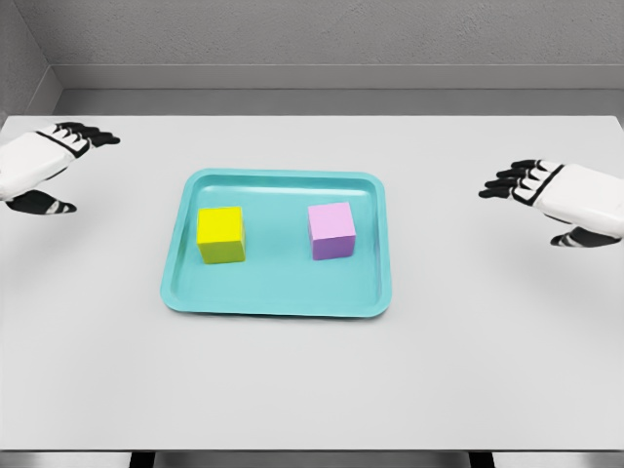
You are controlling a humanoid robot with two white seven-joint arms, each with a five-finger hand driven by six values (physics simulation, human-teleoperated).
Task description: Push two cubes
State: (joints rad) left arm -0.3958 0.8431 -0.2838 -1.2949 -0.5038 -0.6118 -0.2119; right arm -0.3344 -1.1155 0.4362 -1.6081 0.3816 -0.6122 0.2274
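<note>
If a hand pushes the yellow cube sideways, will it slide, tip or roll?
The yellow cube probably slides: it sits flat-faced on the smooth teal tray. Rolling seems unlikely given its square edges. The raised tray rim may stop it.

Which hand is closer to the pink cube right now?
Right. The right hand is off the tray beside the pink cube; the left hand sits beyond the yellow cube.
</note>
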